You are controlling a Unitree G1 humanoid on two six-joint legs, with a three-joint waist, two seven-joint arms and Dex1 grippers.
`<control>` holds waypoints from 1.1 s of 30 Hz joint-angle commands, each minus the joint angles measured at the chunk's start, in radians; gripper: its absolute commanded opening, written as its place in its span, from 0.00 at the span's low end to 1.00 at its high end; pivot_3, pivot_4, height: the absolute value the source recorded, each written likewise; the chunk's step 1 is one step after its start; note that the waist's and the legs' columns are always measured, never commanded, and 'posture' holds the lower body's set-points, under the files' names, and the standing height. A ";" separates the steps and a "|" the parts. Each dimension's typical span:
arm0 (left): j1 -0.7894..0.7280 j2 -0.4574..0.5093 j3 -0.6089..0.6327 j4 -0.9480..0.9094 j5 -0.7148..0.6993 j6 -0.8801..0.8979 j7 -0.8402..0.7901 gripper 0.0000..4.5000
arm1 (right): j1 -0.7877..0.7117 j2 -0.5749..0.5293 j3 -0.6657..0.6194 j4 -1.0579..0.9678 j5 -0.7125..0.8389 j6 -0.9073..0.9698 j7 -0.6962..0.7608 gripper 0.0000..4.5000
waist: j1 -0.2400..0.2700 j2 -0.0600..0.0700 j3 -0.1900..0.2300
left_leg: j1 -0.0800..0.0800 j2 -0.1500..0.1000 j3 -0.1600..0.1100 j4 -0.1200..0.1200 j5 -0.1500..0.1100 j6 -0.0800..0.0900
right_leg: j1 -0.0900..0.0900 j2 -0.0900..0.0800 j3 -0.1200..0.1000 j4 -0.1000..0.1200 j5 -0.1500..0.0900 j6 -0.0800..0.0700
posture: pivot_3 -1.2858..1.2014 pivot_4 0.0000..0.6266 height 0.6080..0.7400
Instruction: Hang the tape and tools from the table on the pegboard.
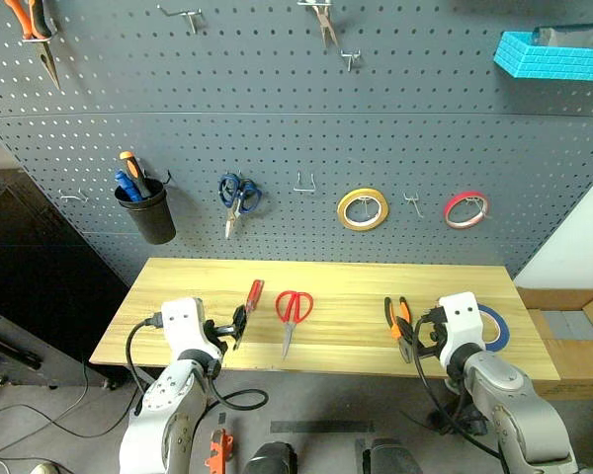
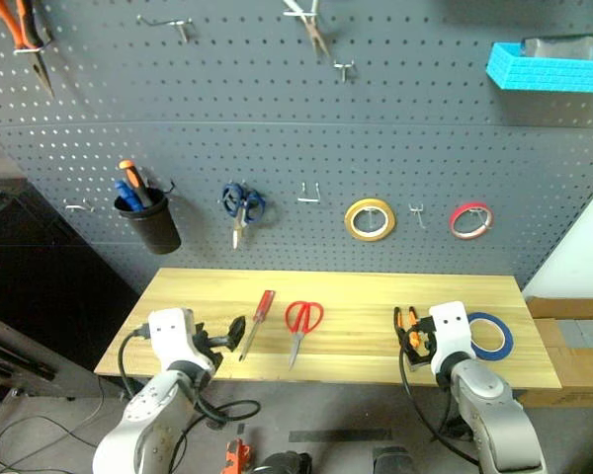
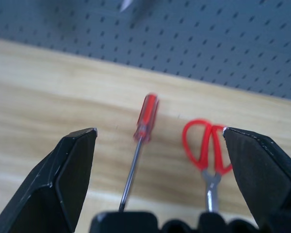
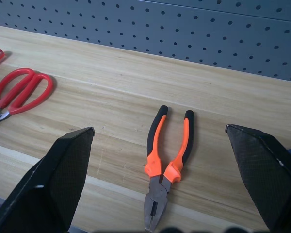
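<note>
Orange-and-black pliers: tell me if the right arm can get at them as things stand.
Probably yes. The pliers lie flat on the table, directly ahead of the open right gripper, between its fingers, with nothing in between.

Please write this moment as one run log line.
left pincer: open, before screwdriver | right pincer: open, before pliers

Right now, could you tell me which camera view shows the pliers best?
The right wrist view: the pliers lie whole and close on the table, orange-and-black handles pointing toward the pegboard. Both eye views show them small, partly hidden behind the right tool.
</note>
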 commanded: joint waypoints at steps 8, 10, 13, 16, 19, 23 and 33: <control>-0.013 -0.008 0.015 -0.067 0.010 0.040 0.048 0.99 | -0.039 0.001 0.003 0.013 -0.011 -0.026 0.007 1.00 | 0.004 0.000 0.000 | 0.000 0.000 0.000 0.000 0.000 0.000 | 0.000 0.000 0.000 0.000 0.001 -0.003 | 0.46 0.09 1.00; -0.014 -0.006 0.014 -0.067 0.013 0.055 0.057 0.99 | -0.037 -0.004 0.014 0.019 -0.022 -0.037 0.009 1.00 | 0.004 0.000 0.000 | 0.000 0.000 0.000 0.000 0.000 0.000 | 0.000 0.000 0.000 0.000 0.001 -0.003 | 0.46 0.09 1.00; -0.013 0.001 0.008 -0.066 0.014 0.047 0.044 0.99 | -0.035 0.001 0.011 0.024 -0.023 -0.039 0.012 1.00 | 0.004 0.000 0.000 | 0.000 0.000 0.000 0.000 0.000 0.000 | 0.000 0.000 0.000 0.000 0.001 -0.003 | 0.46 0.09 1.00; -0.010 -0.001 0.011 -0.069 0.010 0.047 0.037 0.99 | -0.033 -0.001 0.006 0.026 -0.022 -0.040 0.013 1.00 | 0.004 0.000 0.000 | 0.000 0.000 0.000 0.000 0.000 0.000 | 0.000 0.000 0.000 0.000 0.001 -0.003 | 0.45 0.10 1.00; -0.007 0.004 0.005 -0.074 0.009 0.046 0.027 0.99 | -0.031 -0.004 0.002 0.026 -0.028 -0.041 0.007 1.00 | 0.004 0.000 0.000 | 0.000 0.000 0.000 0.000 0.000 0.000 | 0.000 0.000 0.000 0.000 0.001 -0.003 | 0.45 0.10 1.00; -0.014 0.025 -0.006 -0.072 0.020 0.037 0.006 0.99 | -0.032 -0.007 -0.007 0.033 -0.025 -0.040 0.010 1.00 | 0.004 0.000 0.001 | 0.000 0.000 0.000 0.000 0.000 0.000 | 0.000 0.000 0.000 0.000 0.001 -0.003 | 0.45 0.12 1.00; -0.259 0.098 -0.102 0.086 -0.043 0.043 -0.222 0.99 | -0.133 -0.056 -0.062 0.219 -0.052 -0.065 -0.002 1.00 | 0.006 -0.003 0.023 | 0.000 -0.001 0.001 0.000 0.000 0.000 | 0.000 0.000 0.000 0.000 0.001 -0.004 | 0.44 0.20 1.00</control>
